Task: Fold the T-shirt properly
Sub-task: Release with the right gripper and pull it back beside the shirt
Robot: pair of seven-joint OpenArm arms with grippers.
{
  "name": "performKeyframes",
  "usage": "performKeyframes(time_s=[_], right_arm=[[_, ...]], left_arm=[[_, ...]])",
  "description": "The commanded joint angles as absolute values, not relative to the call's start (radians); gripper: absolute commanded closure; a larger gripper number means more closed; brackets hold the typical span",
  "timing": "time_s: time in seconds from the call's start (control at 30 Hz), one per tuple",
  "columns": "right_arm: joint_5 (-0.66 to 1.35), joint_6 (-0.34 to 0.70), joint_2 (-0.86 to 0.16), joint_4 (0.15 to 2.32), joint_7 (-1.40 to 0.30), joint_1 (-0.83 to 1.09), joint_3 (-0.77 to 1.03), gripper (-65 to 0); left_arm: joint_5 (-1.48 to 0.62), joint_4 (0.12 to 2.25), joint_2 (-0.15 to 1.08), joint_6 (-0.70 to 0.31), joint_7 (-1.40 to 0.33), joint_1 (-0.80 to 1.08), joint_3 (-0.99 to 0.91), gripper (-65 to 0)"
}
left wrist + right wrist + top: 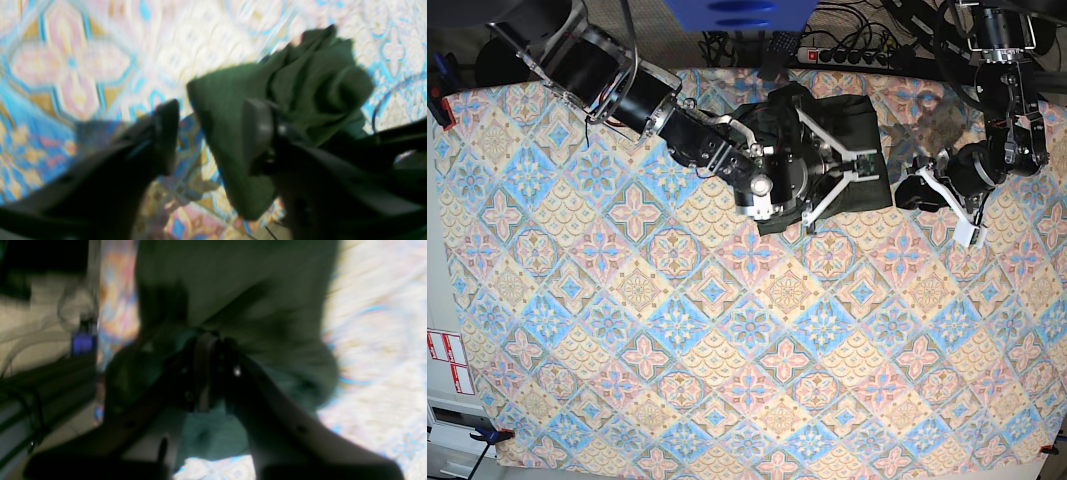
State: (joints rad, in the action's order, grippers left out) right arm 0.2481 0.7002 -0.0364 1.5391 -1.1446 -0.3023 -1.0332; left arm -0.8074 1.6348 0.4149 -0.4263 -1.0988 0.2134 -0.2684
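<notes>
I see the shirt [827, 150] bunched into a rough dark block at the far edge of the patterned cloth [677, 340], a little right of that edge's middle. Using the shirt as my landmark: my right gripper [863, 165] sits over its near right corner, with its arm lying across the shirt from the left. My left gripper [947, 195] is just off the shirt's right edge, over bare patterned cloth there.

In the right wrist view, the right gripper [206, 370] has its jaws clenched tight with green knit all around them, so I judge it is pinching a fold of the shirt. In the left wrist view, the left gripper [213, 133] stands spread; one finger [257, 130] lies against a hanging flap of the shirt [233, 140], the other is clear of it. I would not call that a hold.

The bundle's long axis runs left to right along the far edge. The right arm is nearer to the bulk, and the loose end points toward the left gripper. I judge the next move turns on that loose end.
</notes>
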Motion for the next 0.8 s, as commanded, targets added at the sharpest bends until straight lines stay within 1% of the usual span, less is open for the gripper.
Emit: performKeyframes(time_s=[0.0,0.07,0.2,0.33,0.43,0.57,0.77], right_arm=[[0.245,0.698,-0.042,1.558,-1.148,-0.321,-0.980,-6.1],[0.245,0.698,-0.050,1.555,-1.148,-0.321,-0.917,-6.1],[0.245,0.698,-0.056,1.546,-1.147,-0.323,-0.848,-6.3],[0.245,0.698,-0.056,1.504,-1.129,-0.325,-0.843,-6.3],[0.245,0.698,-0.056,1.445,-1.096,-0.325,-0.843,-6.3],[0.245,0.698,-0.048,1.382,-1.059,-0.325,-0.854,-6.3],[0.245,0.698,0.070,1.300,-1.043,-0.326,-0.854,-6.4]], left_arm=[[-0.823,1.664,0.429,-0.432,-1.082,0.203,-0.251,-21.5],[-0.823,1.666,0.429,-0.432,-1.082,0.200,-0.229,-18.3],[-0.823,1.669,0.429,-0.432,-1.082,0.202,-0.220,-17.6],[-0.823,1.669,0.430,-0.430,-1.082,0.203,-0.223,-17.0],[-0.823,1.666,0.430,-0.430,-1.082,0.209,-0.263,-13.6],[-0.823,1.666,0.429,-0.430,-1.082,0.219,-0.300,-12.9],[-0.822,1.662,0.430,-0.430,-1.082,0.220,-0.292,-12.9]])
